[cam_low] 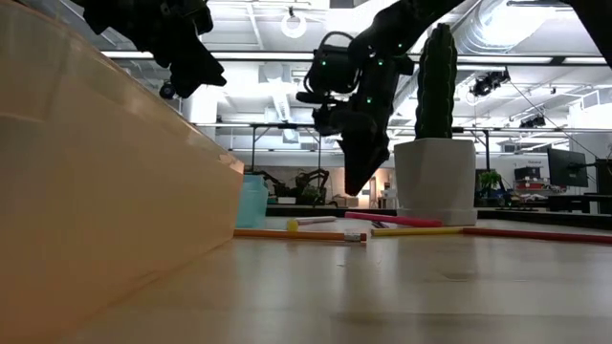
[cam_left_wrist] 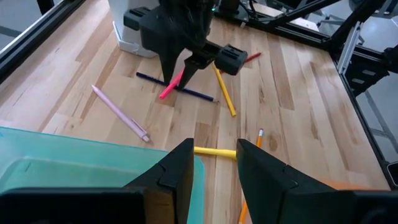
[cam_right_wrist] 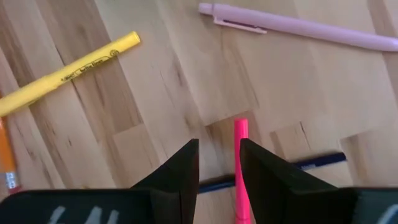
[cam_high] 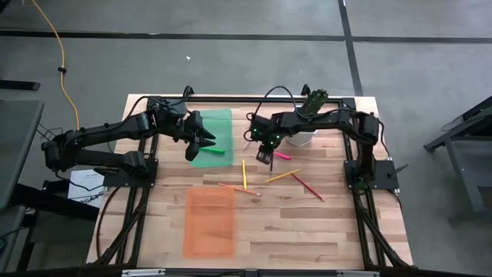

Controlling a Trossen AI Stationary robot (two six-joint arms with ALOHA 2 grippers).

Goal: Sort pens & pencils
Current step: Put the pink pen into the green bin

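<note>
Pens first. Magenta pen (cam_high: pixel 281 155) lies flat on the wood just right of centre in the high view. Its end is right beside my right gripper (cam_high: pixel 264 158), apart from the tips. In the right wrist view it runs along the inner edge of one finger (cam_right_wrist: pixel 261 174), down on the table, not pinched. The right fingers have a narrow gap with nothing in it, and in the low view the tips hang above the board.

Green pen (cam_high: pixel 217 151) is inside the green tray (cam_high: pixel 219 119), upper-centre of the high view. Yellow pen (cam_high: pixel 244 172) lies on bare wood at centre, below both grippers. Pale pink pen (cam_left_wrist: pixel 119 112) lies on the table beside the green tray, near the dark pencil (cam_left_wrist: pixel 175 87), which the magenta pen crosses.

Other pencils are loose at centre-right:
- yellow-orange pencil (cam_high: pixel 282 176)
- red pencil (cam_high: pixel 307 187)
- orange pencil (cam_high: pixel 238 188)

All three are on the wood, none in a tray.

My left gripper (cam_high: pixel 206 145) hangs over the green tray's left edge. Its fingers are slightly spread and hold nothing.

Orange tray (cam_high: pixel 210 221) sits lower-centre; can't see anything in it. White pot with cactus (cam_high: pixel 306 137) stands behind the right gripper, top-centre.
</note>
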